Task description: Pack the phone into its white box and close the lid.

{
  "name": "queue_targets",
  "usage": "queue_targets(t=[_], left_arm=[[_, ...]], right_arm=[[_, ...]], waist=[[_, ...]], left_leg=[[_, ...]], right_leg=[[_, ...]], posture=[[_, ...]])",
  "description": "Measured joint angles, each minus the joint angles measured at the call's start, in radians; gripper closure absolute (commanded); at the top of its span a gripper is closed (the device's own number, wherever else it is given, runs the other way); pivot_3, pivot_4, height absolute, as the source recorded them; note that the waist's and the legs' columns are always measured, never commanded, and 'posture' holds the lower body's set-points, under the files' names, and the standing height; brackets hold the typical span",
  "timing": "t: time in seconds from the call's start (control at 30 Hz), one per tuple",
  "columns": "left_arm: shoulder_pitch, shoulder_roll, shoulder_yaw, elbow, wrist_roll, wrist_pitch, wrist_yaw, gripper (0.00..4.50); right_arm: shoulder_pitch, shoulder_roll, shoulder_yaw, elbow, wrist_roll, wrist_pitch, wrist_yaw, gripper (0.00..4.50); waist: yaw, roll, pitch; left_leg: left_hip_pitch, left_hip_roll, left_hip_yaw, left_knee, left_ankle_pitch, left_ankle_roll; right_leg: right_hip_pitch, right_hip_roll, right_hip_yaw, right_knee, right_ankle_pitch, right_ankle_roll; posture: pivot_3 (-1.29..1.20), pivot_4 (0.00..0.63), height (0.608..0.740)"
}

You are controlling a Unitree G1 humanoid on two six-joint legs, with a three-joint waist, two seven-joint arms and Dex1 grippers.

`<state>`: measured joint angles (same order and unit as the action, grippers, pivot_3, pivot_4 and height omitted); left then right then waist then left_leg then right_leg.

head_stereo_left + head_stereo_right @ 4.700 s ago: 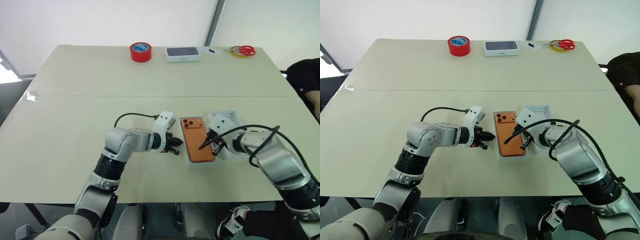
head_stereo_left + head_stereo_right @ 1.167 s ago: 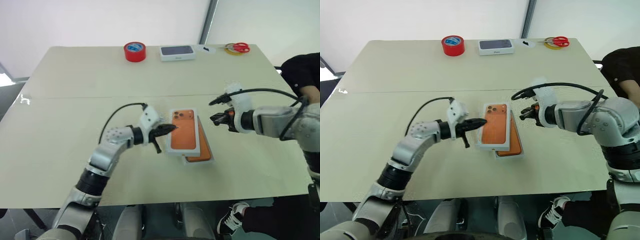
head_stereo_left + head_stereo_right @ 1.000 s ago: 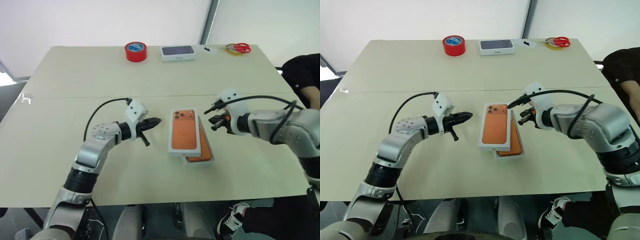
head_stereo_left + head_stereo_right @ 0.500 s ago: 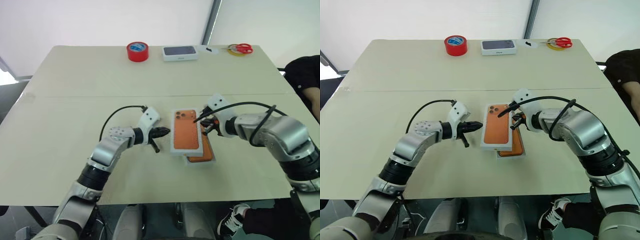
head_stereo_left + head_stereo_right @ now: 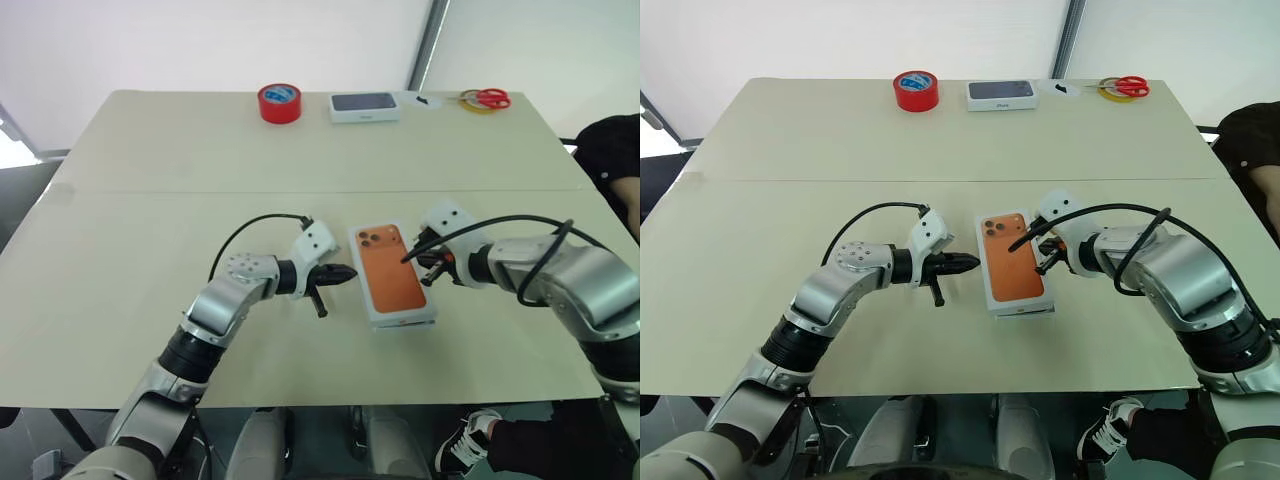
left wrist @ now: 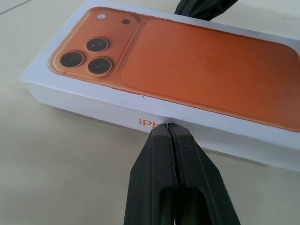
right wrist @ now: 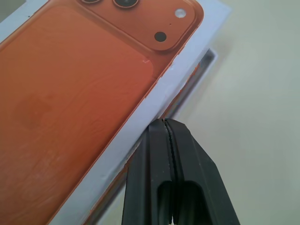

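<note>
The lid point(image 5: 392, 275), white with an orange phone printed on top, lies over the white box near the table's front middle. A strip of the box's rim point(image 7: 208, 58) sticks out past one lid corner, so the lid sits slightly off square. The phone is hidden under the lid. My left gripper point(image 5: 348, 272) is shut, and its tip point(image 6: 168, 125) is at the lid's left long side wall. My right gripper point(image 5: 410, 260) is shut too, with its tip point(image 7: 163, 121) against the lid's right long edge. Neither holds anything.
At the table's far edge stand a red tape roll point(image 5: 280, 103), a white box with a dark phone picture point(image 5: 365, 106) and red-handled scissors point(image 5: 487, 99) on a tape ring. A person's dark sleeve point(image 5: 612, 150) shows at the right edge.
The lid lay skewed across the box and now lies almost in line with it. My left gripper moved right to the lid's side. My right gripper stayed against the opposite edge.
</note>
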<state>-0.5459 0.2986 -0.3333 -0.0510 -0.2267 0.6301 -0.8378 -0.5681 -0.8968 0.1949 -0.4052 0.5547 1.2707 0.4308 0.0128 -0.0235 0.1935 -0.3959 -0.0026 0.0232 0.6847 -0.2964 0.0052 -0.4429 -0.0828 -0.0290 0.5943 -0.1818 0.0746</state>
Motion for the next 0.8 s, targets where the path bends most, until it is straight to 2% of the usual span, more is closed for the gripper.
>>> queue_targets(t=[0.53, 0.8], left_arm=[[-0.016, -0.032, -0.028, 0.015, 0.009, -0.002, -0.005, 4.5], [-0.021, -0.063, -0.002, 0.073, 0.013, -0.005, 0.041, 4.5]], right_arm=[[0.068, -0.012, -0.016, -0.016, -0.043, 0.029, 0.023, 4.48], [0.075, -0.01, -0.016, -0.016, -0.068, 0.017, 0.041, 4.48]], waist=[[0.001, 0.0, 0.0], [0.0, 0.0, 0.0]], left_leg=[[0.0, 0.0, 0.0, 0.0, 0.0, 0.0], [0.001, 0.0, 0.0, 0.001, 0.0, 0.0]], right_leg=[[0.0, 0.0, 0.0, 0.0, 0.0, 0.0], [0.001, 0.0, 0.0, 0.001, 0.0, 0.001]], posture=[[0.0, 0.15, 0.732], [0.0, 0.15, 0.732]])
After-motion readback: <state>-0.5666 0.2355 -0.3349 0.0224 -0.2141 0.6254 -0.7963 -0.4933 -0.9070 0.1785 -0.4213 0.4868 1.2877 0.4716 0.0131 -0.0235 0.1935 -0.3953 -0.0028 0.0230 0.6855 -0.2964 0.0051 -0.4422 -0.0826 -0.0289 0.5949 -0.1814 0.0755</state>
